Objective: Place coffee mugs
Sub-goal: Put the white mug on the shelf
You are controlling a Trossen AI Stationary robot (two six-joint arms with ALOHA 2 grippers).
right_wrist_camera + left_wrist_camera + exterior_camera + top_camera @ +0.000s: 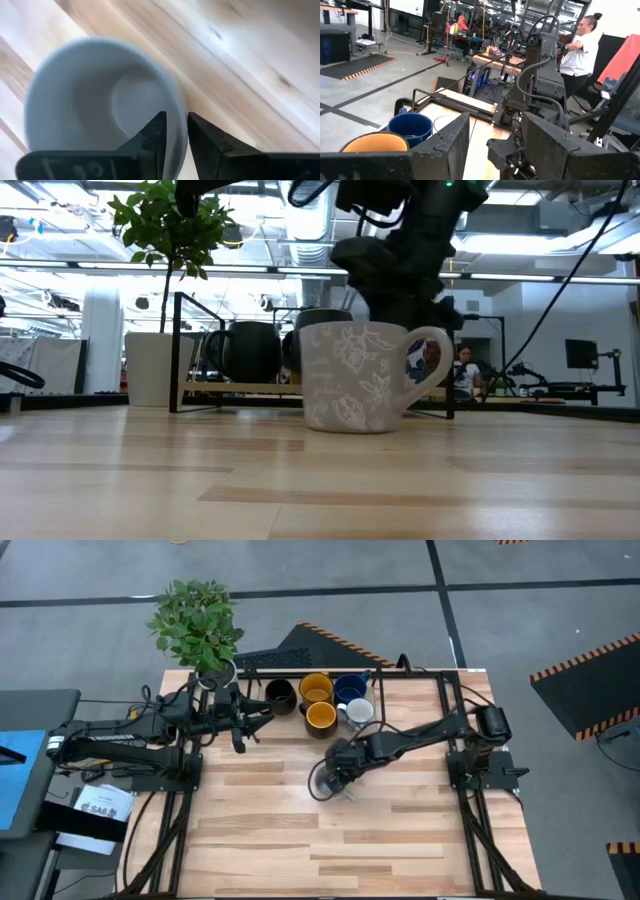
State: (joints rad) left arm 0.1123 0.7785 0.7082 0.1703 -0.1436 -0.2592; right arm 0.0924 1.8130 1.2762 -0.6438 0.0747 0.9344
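White patterned mug (355,377) stood upright, handle toward three o'clock; my right tool (173,135) pinched its rim, bare counter (300,840) at six.

white floral-marked mug (360,377), dark blue mug (349,688), black mug (280,695)

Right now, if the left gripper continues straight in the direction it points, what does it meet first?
Probably the right arm. In the high view the left gripper, fingers apart, points past the mug row, and that arm is nearest ahead. Depth is unclear, so it might pass beside it.
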